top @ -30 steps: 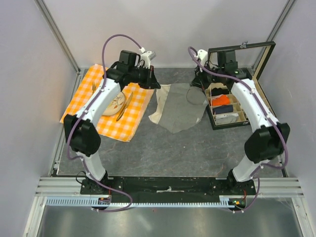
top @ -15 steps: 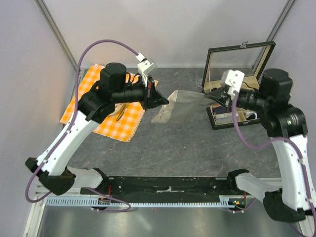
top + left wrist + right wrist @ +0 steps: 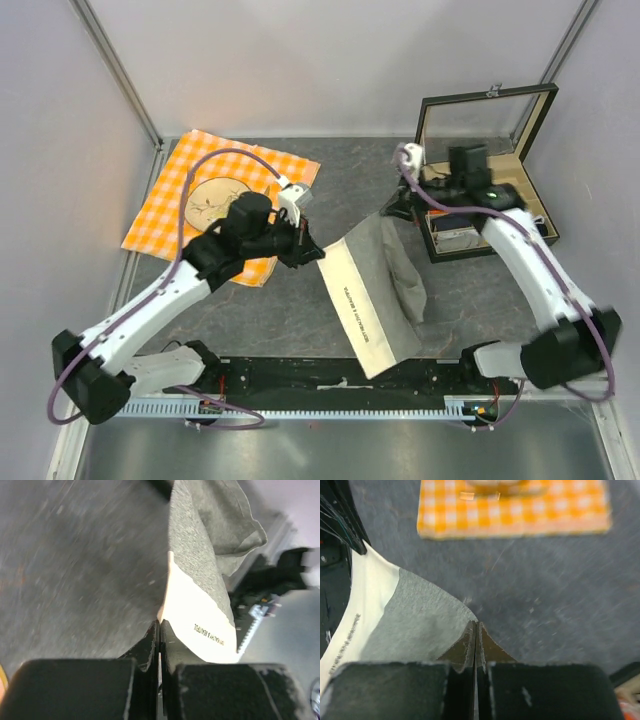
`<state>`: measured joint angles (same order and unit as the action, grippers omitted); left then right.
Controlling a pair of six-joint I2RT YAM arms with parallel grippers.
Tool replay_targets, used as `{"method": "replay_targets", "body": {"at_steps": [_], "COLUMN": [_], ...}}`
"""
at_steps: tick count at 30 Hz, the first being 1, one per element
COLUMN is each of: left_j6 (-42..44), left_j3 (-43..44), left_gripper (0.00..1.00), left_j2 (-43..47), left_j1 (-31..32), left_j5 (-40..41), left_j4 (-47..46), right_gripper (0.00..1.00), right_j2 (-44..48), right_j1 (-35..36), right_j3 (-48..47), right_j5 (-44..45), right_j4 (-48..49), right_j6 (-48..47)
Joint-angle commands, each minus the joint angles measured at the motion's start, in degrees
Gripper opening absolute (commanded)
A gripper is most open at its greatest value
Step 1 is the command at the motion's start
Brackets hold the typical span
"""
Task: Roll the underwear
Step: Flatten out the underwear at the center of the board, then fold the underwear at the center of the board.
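Note:
The underwear (image 3: pixel 385 280), mid-grey with a cream-white printed strip (image 3: pixel 355 300) along its left edge, stretches from the table's middle to the near rail. My left gripper (image 3: pixel 318 254) is shut on the far corner of the cream strip, seen in the left wrist view (image 3: pixel 159 623) with the strip (image 3: pixel 192 612) running away from the fingertips. My right gripper (image 3: pixel 392 212) is shut on the far grey corner, seen in the right wrist view (image 3: pixel 475 624) with grey cloth (image 3: pixel 415 615) to its left. The cloth between the grippers is off the table or just touching it; I cannot tell which.
An orange-and-white checked cloth (image 3: pixel 170 225) with a dinner plate (image 3: pixel 215 198) lies at the far left. An open box (image 3: pixel 485 215) with small garments and a raised lid stands at the far right. The black base rail (image 3: pixel 300 375) runs along the near edge, under the underwear's near end.
Both grippers have carried the underwear from the far middle of the table toward the near edge; the left arm covers only the near part of the checked cloth and the plate now shows.

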<state>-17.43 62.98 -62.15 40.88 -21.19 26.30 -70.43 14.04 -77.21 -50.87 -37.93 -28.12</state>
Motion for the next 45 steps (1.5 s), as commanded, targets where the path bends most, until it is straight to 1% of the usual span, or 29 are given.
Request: {"method": "replay_targets", "body": {"at_steps": [1, 2, 3, 4, 5, 6, 7, 9, 10, 11, 13, 14, 17, 22, 24, 26, 27, 33, 38, 40, 45], "left_j6": [-5.67, -5.86, -5.86, -5.77, -5.42, -5.16, -3.94, -2.44, -1.13, -0.94, -0.50, -0.32, 0.64, 2.40, 2.49, 2.23, 2.05, 1.17, -1.11, -1.99, -4.36], "left_j3": [-12.06, -12.79, -13.32, -12.97, -12.36, -11.49, -8.87, -5.61, -1.85, 0.02, 4.58, 5.56, 8.56, 9.27, 9.53, 7.78, 6.90, -1.01, -7.43, -9.62, -12.96], "left_gripper": [0.02, 0.02, 0.02, 0.02, 0.02, 0.02, 0.02, 0.02, 0.02, 0.02, 0.02, 0.02, 0.02, 0.02, 0.02, 0.02, 0.02, 0.02, 0.02, 0.02, 0.02], "left_j2": [-5.51, -7.09, -9.37, -13.40, -15.96, -18.25, -22.97, -27.21, -29.67, -33.44, -36.80, -39.25, -40.85, -38.40, -37.09, -35.68, -35.15, -28.92, -24.34, -23.64, -21.27], "left_j1": [-5.97, -7.73, -11.58, -13.44, -15.11, -18.09, -19.25, -21.53, -22.07, -22.60, -23.39, -23.48, -23.48, -23.48, -23.48, -23.22, -22.87, -21.11, -19.53, -17.51, -14.52], "left_j5": [4.32, 4.14, 3.01, 3.17, 3.00, 2.47, 2.64, 2.47, 2.82, 2.47, 1.94, 2.03, 2.82, 5.02, 4.76, 3.71, 2.92, 2.29, 1.06, 1.15, 1.76], "left_j4": [-13.36, -16.52, -17.51, -18.21, -18.91, -19.71, -19.45, -17.97, -17.09, -16.29, -14.54, -14.35, -13.04, -10.14, -6.37, -5.30, -5.04, -4.33, -4.42, -4.51, -4.95], "right_gripper": [0.00, 0.00, 0.00, 0.00, 0.00, 0.00, 0.00, 0.00, 0.00, 0.00, 0.00, 0.00, 0.00, 0.00, 0.00, 0.00, 0.00, 0.00, 0.00, 0.00, 0.00], "right_j2": [-13.98, -16.81, -19.71, -25.75, -28.68, -31.32, -36.22, -40.46, -44.05, -45.74, -49.60, -50.49, -51.12, -45.78, -43.75, -40.32, -39.18, -30.39, -25.64, -24.41, -22.03], "right_j1": [4.06, 5.19, 5.55, 5.64, 5.91, 5.91, 5.91, 6.00, 6.00, 6.08, 6.08, 6.08, 6.08, 6.08, 6.00, 6.17, 6.61, 10.30, 12.06, 12.41, 13.29], "right_j3": [4.79, 3.83, 2.43, -1.67, -3.98, -8.61, -11.01, -15.58, -19.87, -21.91, -27.17, -28.60, -30.28, -24.49, -20.12, -16.41, -12.65, -0.42, 4.60, 6.80, 10.49], "right_j5": [4.18, 5.42, 6.48, 7.01, 8.67, 9.55, 10.35, 12.89, 13.43, 13.87, 14.83, 15.01, 15.36, 14.06, 12.73, 10.27, 9.74, 10.00, 9.83, 10.00, 10.00], "right_j4": [7.87, 8.74, 8.84, 8.75, 8.32, 8.40, 8.31, 7.61, 7.35, 6.39, 5.42, 4.46, 3.75, 3.74, 3.92, 4.88, 4.97, 6.90, 7.08, 7.08, 6.82], "right_j6": [-1.58, -1.94, -2.03, -2.11, -2.38, -2.29, -2.12, -1.85, -1.76, -1.85, -2.11, -2.29, -2.73, -4.40, -4.40, -3.79, -3.79, -3.70, -3.70, -3.79, -4.14]}}
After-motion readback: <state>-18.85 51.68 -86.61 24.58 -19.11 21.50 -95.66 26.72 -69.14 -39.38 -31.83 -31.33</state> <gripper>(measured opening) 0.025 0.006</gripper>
